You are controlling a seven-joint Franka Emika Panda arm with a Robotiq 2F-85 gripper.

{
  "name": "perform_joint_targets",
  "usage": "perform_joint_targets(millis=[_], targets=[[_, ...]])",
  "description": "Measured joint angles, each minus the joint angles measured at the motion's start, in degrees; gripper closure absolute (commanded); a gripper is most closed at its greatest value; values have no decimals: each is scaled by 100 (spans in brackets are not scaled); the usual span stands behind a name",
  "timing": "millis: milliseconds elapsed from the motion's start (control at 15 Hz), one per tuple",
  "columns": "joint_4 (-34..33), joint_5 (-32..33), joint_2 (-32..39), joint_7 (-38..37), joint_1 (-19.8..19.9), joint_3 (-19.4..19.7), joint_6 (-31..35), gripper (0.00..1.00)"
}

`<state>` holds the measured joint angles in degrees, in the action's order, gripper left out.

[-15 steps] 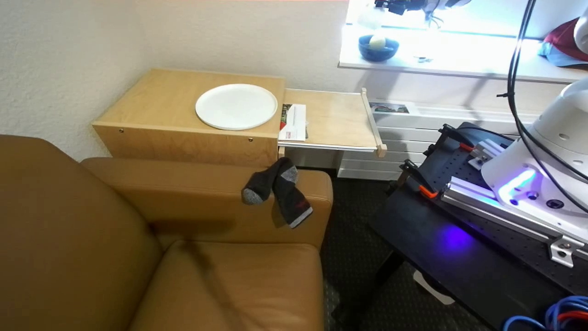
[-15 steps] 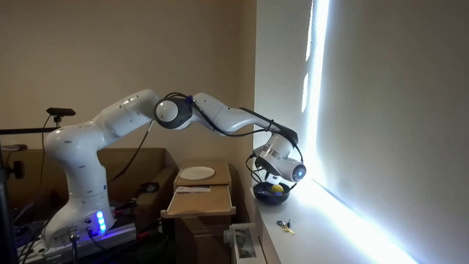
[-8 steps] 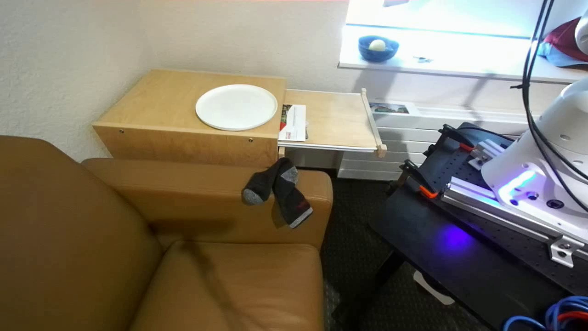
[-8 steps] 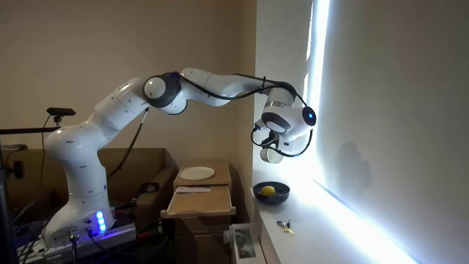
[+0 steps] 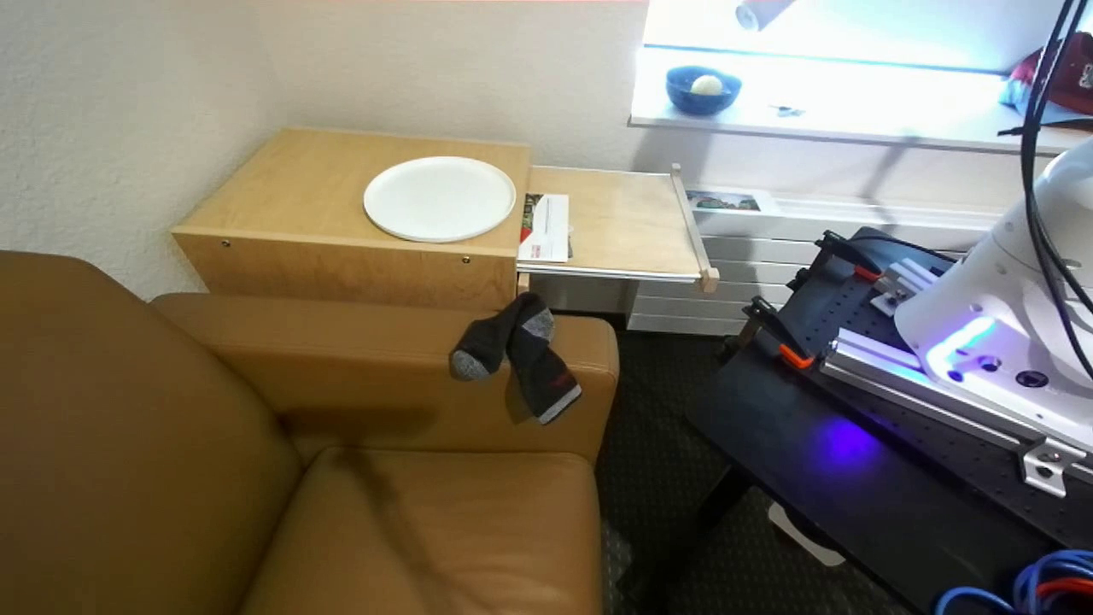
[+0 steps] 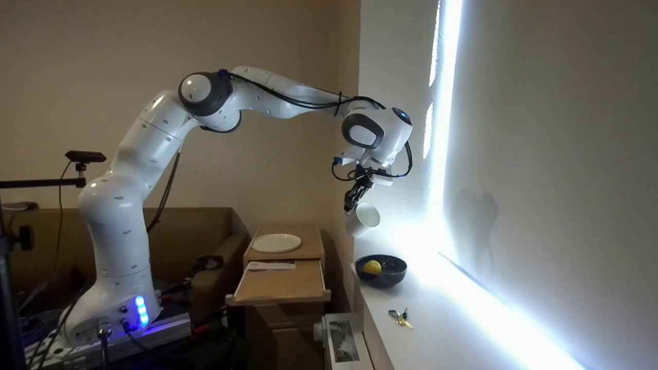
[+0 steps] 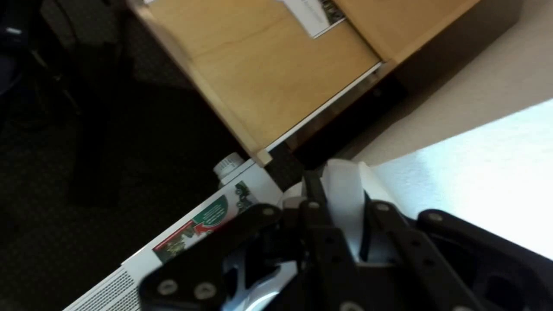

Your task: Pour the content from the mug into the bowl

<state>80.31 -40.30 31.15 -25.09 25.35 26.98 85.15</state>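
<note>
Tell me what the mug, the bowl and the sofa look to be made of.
Mug: probably glazed ceramic, judging by its smooth white wall; plastic is possible.
Bowl: perhaps ceramic with a slight gloss, from the faint shine on its dark wall.
Sofa: leather or imitation, satin finish, from its soft sheen and seams.

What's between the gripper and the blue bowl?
The white mug, tilted in the gripper, then bare space down to the bowl, in an exterior view.

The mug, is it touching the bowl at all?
Apart. In an exterior view, the mug hangs higher than the bowl, tilted, with a clear gap between its underside and the rim.
</note>
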Motion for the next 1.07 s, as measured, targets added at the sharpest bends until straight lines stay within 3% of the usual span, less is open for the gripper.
perform_joint_targets(millis=[200, 267, 400, 533, 600, 733, 867, 1067], targets=[[861, 1144, -550, 279, -691, 165, 423, 96], [1148, 1567, -753, 329, -853, 125, 606, 85], [1665, 2239, -1162, 334, -1047, -20, 1041, 85], [1921, 2378, -1394, 335, -1110, -55, 1175, 85], [1971, 2393, -1442, 342, -1108, -53, 1187, 96], [1993, 2395, -1446, 358, -1076, -94, 1187, 96], [2165, 2423, -1469, 364, -1090, -335, 1229, 96], [2924, 2543, -1806, 373, -1376, -843, 1589, 96]])
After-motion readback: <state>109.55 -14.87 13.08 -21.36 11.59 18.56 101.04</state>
